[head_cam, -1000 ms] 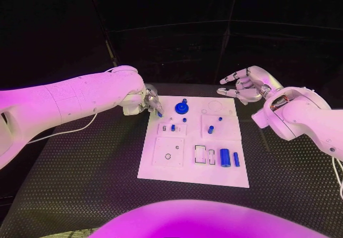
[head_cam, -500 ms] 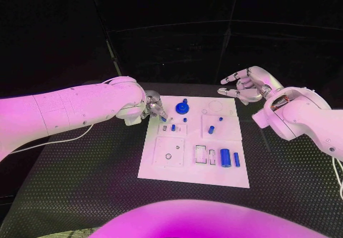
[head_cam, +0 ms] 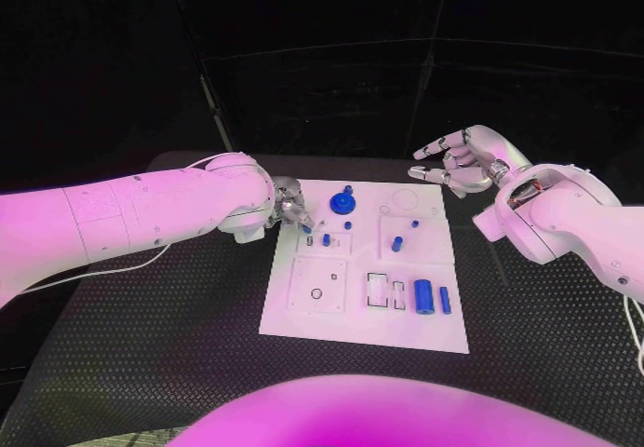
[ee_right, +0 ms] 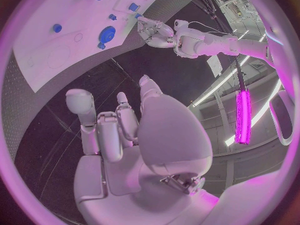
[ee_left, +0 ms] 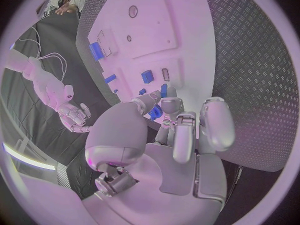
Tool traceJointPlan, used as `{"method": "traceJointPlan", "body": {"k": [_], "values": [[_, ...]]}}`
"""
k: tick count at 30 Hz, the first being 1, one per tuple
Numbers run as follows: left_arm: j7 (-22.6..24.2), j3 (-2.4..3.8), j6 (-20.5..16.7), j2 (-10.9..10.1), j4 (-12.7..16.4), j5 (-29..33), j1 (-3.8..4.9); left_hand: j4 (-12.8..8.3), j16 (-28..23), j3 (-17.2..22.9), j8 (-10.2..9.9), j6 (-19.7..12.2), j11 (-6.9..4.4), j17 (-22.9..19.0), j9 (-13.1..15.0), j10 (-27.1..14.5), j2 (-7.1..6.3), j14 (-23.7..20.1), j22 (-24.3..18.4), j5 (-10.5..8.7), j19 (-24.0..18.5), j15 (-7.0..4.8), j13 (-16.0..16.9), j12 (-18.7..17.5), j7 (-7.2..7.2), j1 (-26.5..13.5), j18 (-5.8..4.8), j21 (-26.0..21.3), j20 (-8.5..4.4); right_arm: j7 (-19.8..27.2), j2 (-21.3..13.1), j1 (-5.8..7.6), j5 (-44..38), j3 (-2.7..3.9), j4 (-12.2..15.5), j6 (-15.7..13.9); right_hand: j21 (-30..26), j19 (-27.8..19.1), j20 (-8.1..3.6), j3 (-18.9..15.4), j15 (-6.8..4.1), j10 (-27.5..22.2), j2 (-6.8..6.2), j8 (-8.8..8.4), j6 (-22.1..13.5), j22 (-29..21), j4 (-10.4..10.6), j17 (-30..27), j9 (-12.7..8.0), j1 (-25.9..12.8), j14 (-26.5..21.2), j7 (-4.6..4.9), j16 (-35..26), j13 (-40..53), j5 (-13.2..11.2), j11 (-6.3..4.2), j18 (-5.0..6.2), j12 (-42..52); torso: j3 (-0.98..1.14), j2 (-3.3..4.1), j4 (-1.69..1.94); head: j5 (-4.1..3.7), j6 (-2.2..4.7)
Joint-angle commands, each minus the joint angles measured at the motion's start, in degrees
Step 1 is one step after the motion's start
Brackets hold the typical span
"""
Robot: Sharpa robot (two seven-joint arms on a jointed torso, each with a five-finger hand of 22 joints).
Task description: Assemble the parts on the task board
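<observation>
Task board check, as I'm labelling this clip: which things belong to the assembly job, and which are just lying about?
Job: task board; blue parts on it; left hand at its far-left corner; right hand, open.
Lying about: black table; cable.

Pink-violet light washes everything, brightest on the white board and on both arms, where the shells glare almost blank. The room behind is nearly black, and the desk stays dim with its tread pattern faint. A glowing magenta strip lamp hangs in the room in the right wrist view, with pale streaks of ceiling light beside it. Both wrist views bend straight edges hard towards the rim, and the near fingers look dull and grey-mauve.
</observation>
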Motion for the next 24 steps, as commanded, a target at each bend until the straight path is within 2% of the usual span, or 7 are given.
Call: {"method": "traceJointPlan", "body": {"k": [1, 12, 24], "values": [[0.2, 0.03, 0.2, 0.1, 0.0, -1.3, -0.09, -8.1, 0.2, 8.6, 0.4, 0.0, -1.66, 14.8, 0.0, 1.9, 0.14, 6.0, 0.0, 0.44, 0.3, -0.30, 0.0, 0.3, -0.51, 0.1, 0.16, -0.1, -0.20, 0.6, 0.1, 0.09, 0.1, 0.03, 0.0, 0.4, -0.2, -0.3, -0.13, 0.1, -0.25, -0.3, 0.34, 0.20, -0.3, -0.1, 0.3, 7.2, -0.1, -0.1, 4.1, -0.11, -0.4, 0.0, 0.3, 0.05, 0.69, -0.1, 0.03, 0.07, -0.16, 0.05, 0.01], [-0.1, -0.01, 2.7, 0.5, -0.6, -1.9, -0.43, -8.0, 0.1, 9.0, 0.7, 0.0, -1.70, 14.7, 0.1, 1.8, -0.13, 6.0, -0.2, 0.77, 0.2, -0.33, -0.1, 0.2, -0.56, -0.2, 0.20, -0.3, -0.23, 0.6, 0.1, 0.08, 0.1, 0.03, 0.0, 0.4, -0.2, -0.3, -0.13, 0.1, -0.25, -0.3, 0.34, 0.20, -0.3, -0.1, 0.3, 7.2, -0.1, -0.1, 4.1, -0.11, -0.4, 0.0, 0.3, 0.05, 0.69, -0.1, 0.07, 0.09, -0.02, -0.06, 0.01], [-0.3, -0.06, 4.5, 0.6, -0.4, -2.3, -0.68, -8.0, 0.1, 9.0, 0.8, 0.0, -1.70, 14.7, 0.1, 1.8, -0.13, 6.0, -0.2, 0.77, 0.2, -0.33, -0.1, 0.2, -0.56, -0.2, 0.20, -0.3, -0.23, 0.6, 0.2, 0.08, 0.1, 0.03, -0.1, 0.4, -0.2, -0.3, -0.13, 0.1, -0.25, -0.3, 0.34, 0.20, -0.3, -0.1, 0.3, 7.2, -0.1, -0.1, 4.1, -0.11, -0.4, 0.0, 0.3, 0.05, 0.69, -0.1, 0.06, 0.05, -0.09, -0.04, 0.01]]}}
